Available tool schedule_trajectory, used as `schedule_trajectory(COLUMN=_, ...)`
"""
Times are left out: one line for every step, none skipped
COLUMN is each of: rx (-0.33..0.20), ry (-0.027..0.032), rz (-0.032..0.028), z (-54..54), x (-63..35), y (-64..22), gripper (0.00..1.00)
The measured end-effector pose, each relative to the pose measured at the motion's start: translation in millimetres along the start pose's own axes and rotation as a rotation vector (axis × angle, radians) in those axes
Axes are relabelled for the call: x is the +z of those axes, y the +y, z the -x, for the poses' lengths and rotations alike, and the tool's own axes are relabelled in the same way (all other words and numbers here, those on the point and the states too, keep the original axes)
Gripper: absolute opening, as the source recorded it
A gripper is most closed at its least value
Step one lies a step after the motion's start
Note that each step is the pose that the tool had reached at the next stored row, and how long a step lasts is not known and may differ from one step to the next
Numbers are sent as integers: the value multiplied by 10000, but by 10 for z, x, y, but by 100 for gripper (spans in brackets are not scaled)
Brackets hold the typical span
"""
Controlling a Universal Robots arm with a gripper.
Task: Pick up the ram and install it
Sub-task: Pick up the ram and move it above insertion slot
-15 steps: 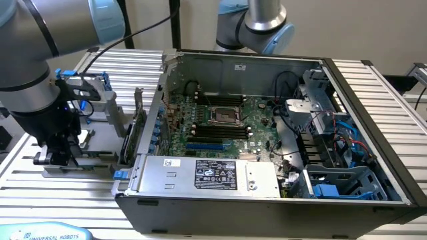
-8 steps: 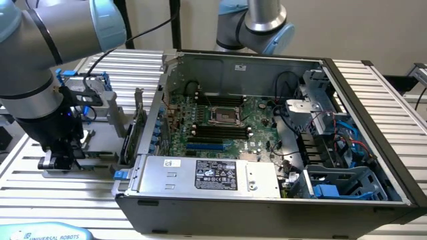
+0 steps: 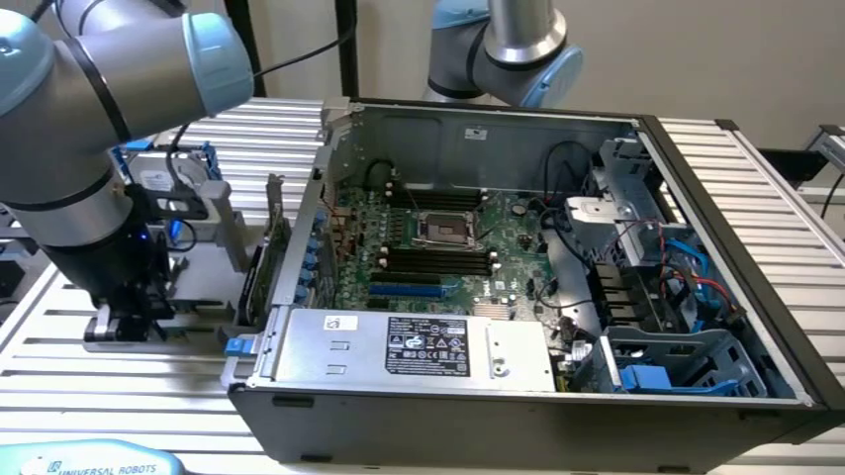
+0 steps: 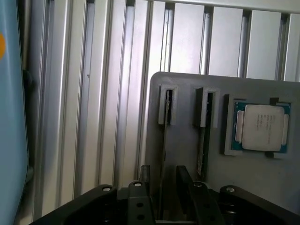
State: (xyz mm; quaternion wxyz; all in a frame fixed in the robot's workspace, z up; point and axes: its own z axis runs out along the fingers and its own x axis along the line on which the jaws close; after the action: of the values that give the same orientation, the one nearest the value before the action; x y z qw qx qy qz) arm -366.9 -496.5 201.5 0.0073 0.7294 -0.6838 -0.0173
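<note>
Hovering low over the ribbed aluminium table [image 3: 133, 396], the grey robot arm's black gripper [image 3: 126, 322] sits to the exterior view's left of the open dark-grey computer case [image 3: 528, 421], right at a flat grey plastic holder [image 3: 198, 287]. Inside the case lies the green motherboard [image 3: 456, 233] with its long black slots [image 3: 436, 259].

Over to the wrist view: the gripper [image 4: 164, 176] has its jaws partly open, gripping nothing. One black finger [image 4: 143, 174] stands either side of the thin ram stick [image 4: 165, 136], which is on edge in the holder's [image 4: 187, 89] slot. A second stick [image 4: 202, 140] stands just beside it, with a square silver-capped processor chip [image 4: 261, 126] beyond.
</note>
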Motion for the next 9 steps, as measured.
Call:
schedule_trajectory(rx=1, ry=-6, rz=1, z=0, x=4, y=-1, gripper=36)
schedule_trajectory(rx=3, ry=-18, rz=2, z=-1, x=7, y=-3, gripper=36)
schedule_trajectory(rx=7, ry=-39, rz=-2, z=-2, x=12, y=-4, gripper=36)
schedule_trajectory(rx=14, ry=-62, rz=-4, z=-5, x=16, y=-6, gripper=36)
schedule_trajectory(rx=27, ry=-84, rz=-6, z=-9, x=21, y=-6, gripper=36)
schedule_trajectory(rx=44, ry=-100, rz=-7, z=-16, x=26, y=-6, gripper=36)
schedule_trajectory(rx=59, ry=-109, rz=-7, z=-25, x=30, y=-6, gripper=36)
schedule_trajectory(rx=83, ry=-116, rz=-6, z=-32, x=34, y=-6, gripper=36)
schedule_trajectory(rx=118, ry=-126, rz=-9, z=-37, x=39, y=-6, gripper=36)
